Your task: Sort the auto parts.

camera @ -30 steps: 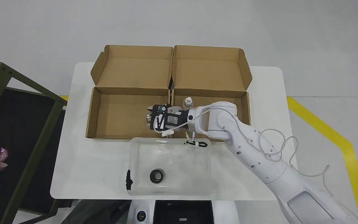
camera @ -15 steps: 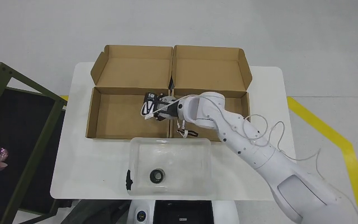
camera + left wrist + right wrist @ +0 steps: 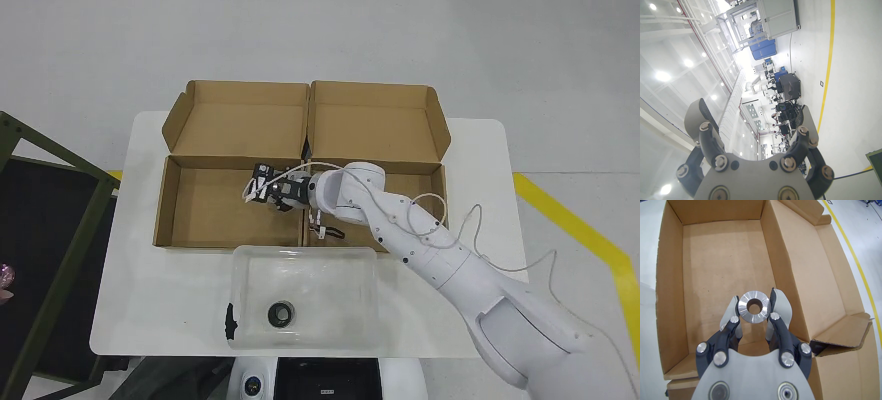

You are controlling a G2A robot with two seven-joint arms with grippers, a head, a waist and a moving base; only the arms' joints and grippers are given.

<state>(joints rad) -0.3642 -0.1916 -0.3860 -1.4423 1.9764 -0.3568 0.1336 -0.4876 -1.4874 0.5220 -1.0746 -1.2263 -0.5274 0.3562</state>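
farther across the left cardboard box (image 3: pixel 205 205) than a second ago, the right gripper (image 3: pixel 754 306) is clamped on a silver metal ring (image 3: pixel 762 313), pinched between its two fingers. beneath the gripper lies the box's bare floor; a clear bin (image 3: pixel 340 300) sits on the robot's side of the box.

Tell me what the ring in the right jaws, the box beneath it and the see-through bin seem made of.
Ring: likely bare machined metal, silvery with bright radial glints.
Box: brown corrugated cardboard, matte, with creased flaps.
Bin: probably clear plastic, glossy; the table shows through it.
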